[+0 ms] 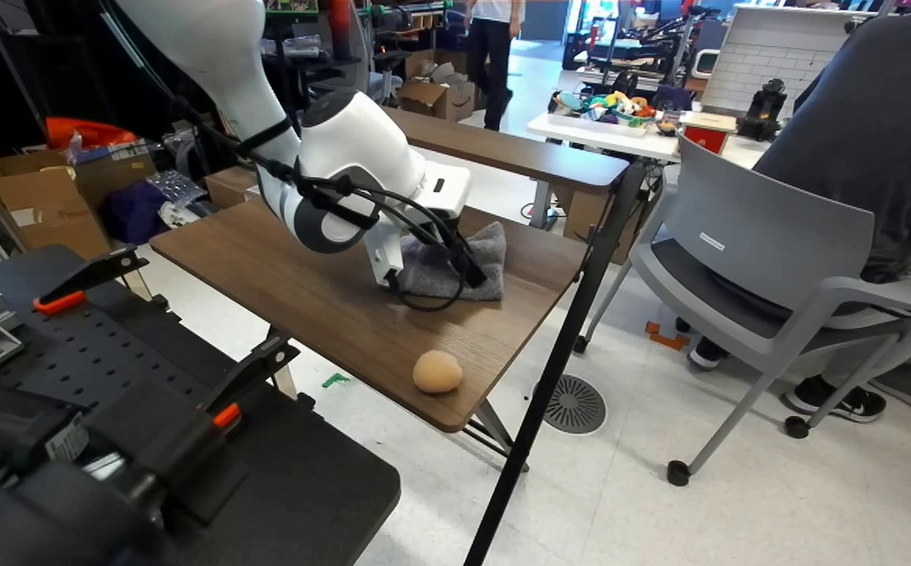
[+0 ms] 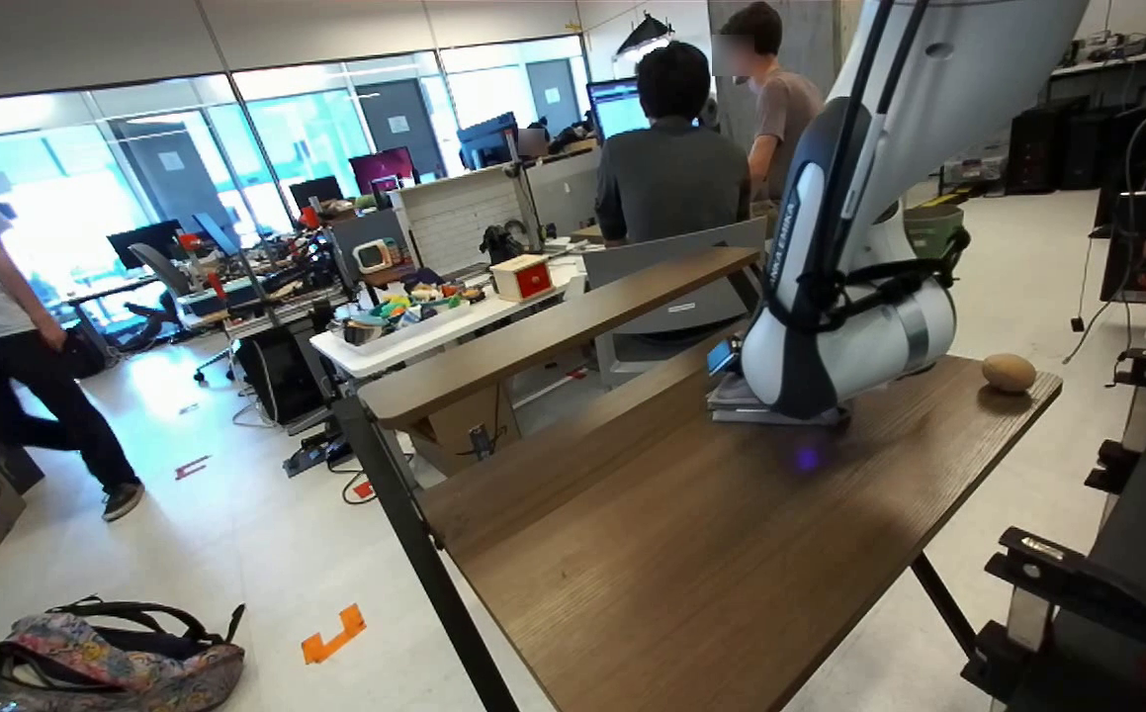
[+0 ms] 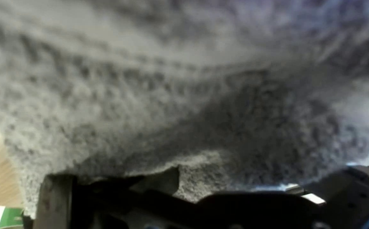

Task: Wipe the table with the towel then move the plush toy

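Note:
The grey towel (image 1: 490, 255) lies rumpled on the brown table (image 1: 306, 275), partly covered by the arm in both exterior views. Its soft folds fill most of the wrist view, where the towel (image 3: 108, 108) comes right up to my gripper (image 3: 200, 183). The jaws stand wide apart with cloth in front of and between them; no pinch on it shows. From outside, wrist and cables hide the fingertips. The plush toy (image 1: 437, 372), a small tan-orange ball, rests near a table corner, apart from the towel. An exterior view shows the same plush toy (image 2: 1009, 373) beyond the arm.
A raised brown shelf (image 2: 573, 336) runs along one long side of the table. A slanted black post (image 1: 549, 377) stands at the table's end. Black clamps (image 1: 255, 369) sit on the dark stand beside it. A grey chair (image 1: 769, 228) with a seated person is close by.

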Robot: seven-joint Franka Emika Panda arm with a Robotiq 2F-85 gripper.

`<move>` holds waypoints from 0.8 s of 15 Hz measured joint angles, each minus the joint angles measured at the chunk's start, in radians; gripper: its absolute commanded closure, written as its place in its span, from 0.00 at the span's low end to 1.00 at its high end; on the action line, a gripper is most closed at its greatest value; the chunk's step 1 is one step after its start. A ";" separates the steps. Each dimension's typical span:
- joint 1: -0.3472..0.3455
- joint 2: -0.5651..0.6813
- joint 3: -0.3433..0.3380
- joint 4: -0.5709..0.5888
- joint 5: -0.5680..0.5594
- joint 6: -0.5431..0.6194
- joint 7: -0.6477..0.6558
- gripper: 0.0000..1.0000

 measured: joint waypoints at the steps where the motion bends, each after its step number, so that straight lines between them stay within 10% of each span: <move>1: 0.000 0.000 0.035 0.025 0.000 0.000 0.004 0.00; 12: 0.028 0.053 0.238 0.269 -0.001 -0.094 0.032 0.00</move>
